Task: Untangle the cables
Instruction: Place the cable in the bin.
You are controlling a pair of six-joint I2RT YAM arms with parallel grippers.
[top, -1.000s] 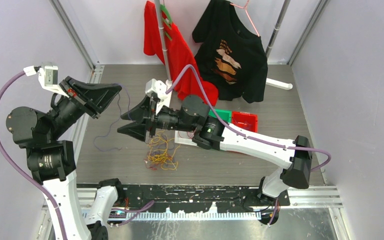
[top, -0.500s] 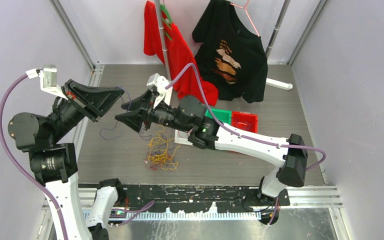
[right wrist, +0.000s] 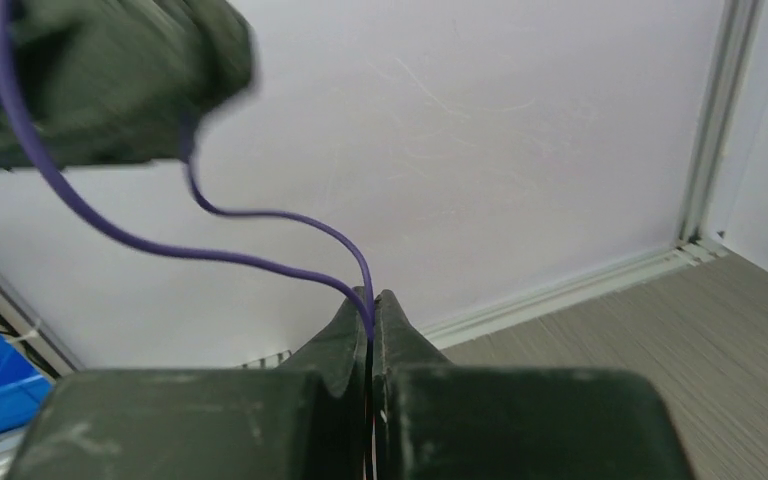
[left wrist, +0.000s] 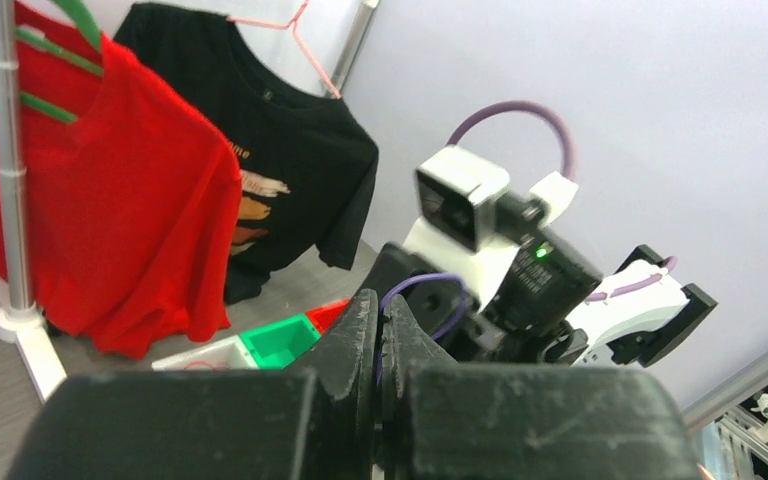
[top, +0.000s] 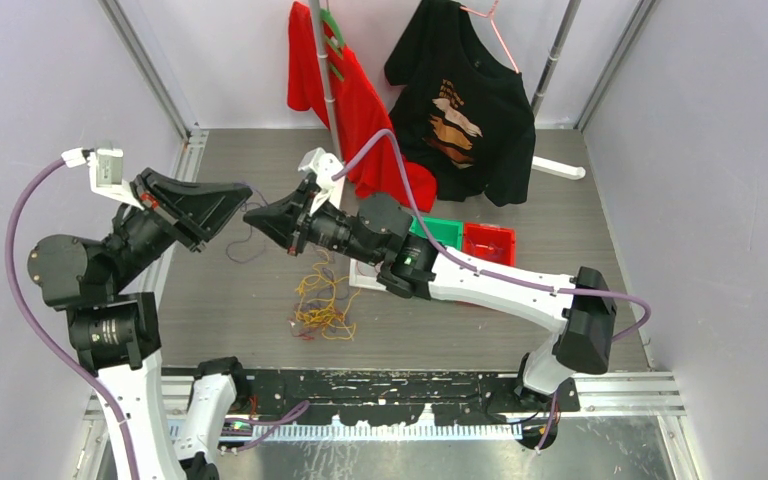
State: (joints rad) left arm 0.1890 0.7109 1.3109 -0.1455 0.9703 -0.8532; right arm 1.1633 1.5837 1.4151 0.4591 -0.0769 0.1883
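both arms raised, tips nearly meeting. left gripper (top: 244,189) and right gripper (top: 251,214) each clamped on the purple cable (right wrist: 260,215), clear only in wrist views. top view: yellow-red tangle (top: 322,305) on table (top: 520,330).

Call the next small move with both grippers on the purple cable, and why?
Probably open the left gripper and let the right gripper hold on: both are shut on the purple cable, slack loops between them, and the yellow-red tangle lies below.

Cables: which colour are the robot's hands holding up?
The purple cable, pinched by the left hand and right hand; the yellow-red tangle lies on the table.
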